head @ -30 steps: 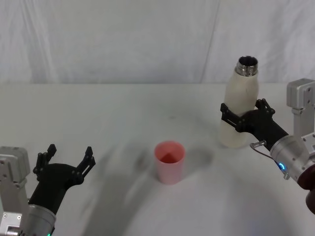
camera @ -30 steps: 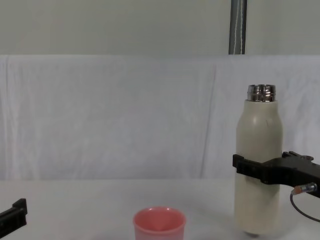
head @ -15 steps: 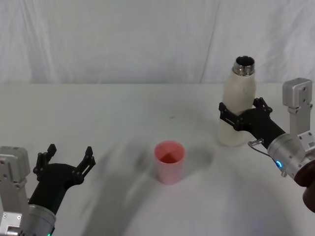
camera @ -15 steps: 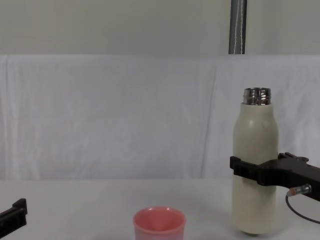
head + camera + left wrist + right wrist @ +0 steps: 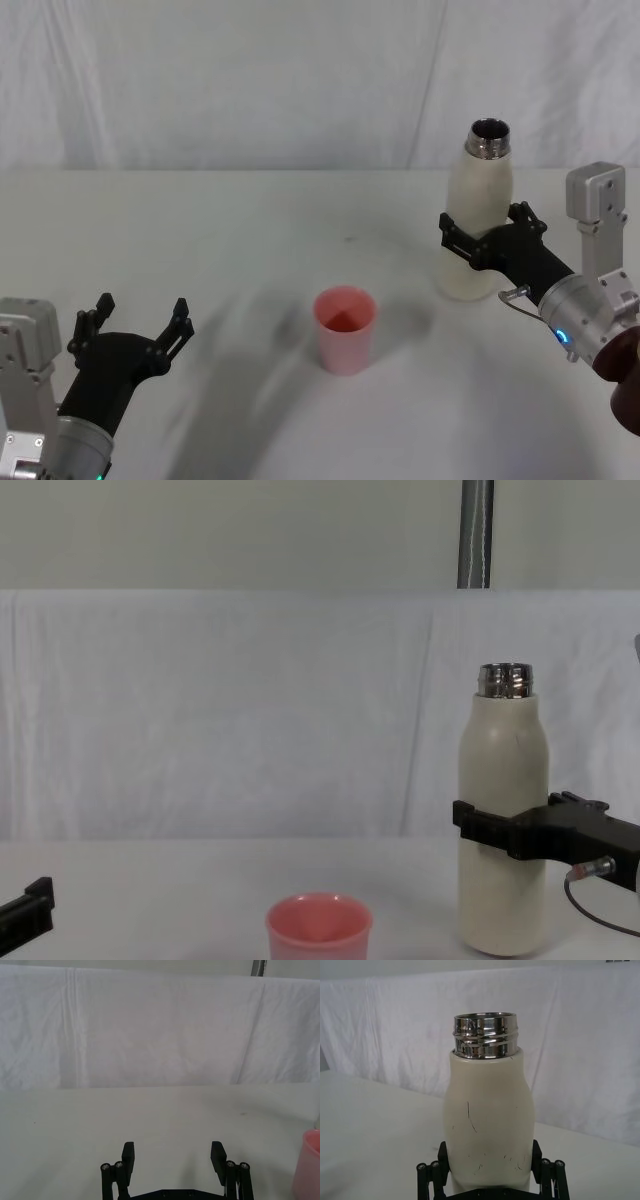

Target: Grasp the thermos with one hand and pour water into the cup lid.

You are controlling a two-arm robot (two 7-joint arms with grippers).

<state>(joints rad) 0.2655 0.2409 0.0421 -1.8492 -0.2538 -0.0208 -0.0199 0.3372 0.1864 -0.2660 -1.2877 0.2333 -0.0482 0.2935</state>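
The thermos is a tall cream-white bottle with an open steel neck. It stands upright to the right of the cup lid, with its base at or just above the table. My right gripper is shut on its middle, one black finger on each side. The chest view shows the thermos held in the right gripper. The cup lid is a small pink cup standing upright in the middle of the table, also low in the chest view. My left gripper rests open at the near left, holding nothing.
The table has a bare white top, and a white cloth backdrop hangs behind it. A grey pole rises behind the backdrop. The cup lid shows at the edge of the left wrist view.
My right gripper has carried the thermos a little to the left, toward the cup lid, and slightly lower, keeping it upright. The left arm and the cup lid have not moved.
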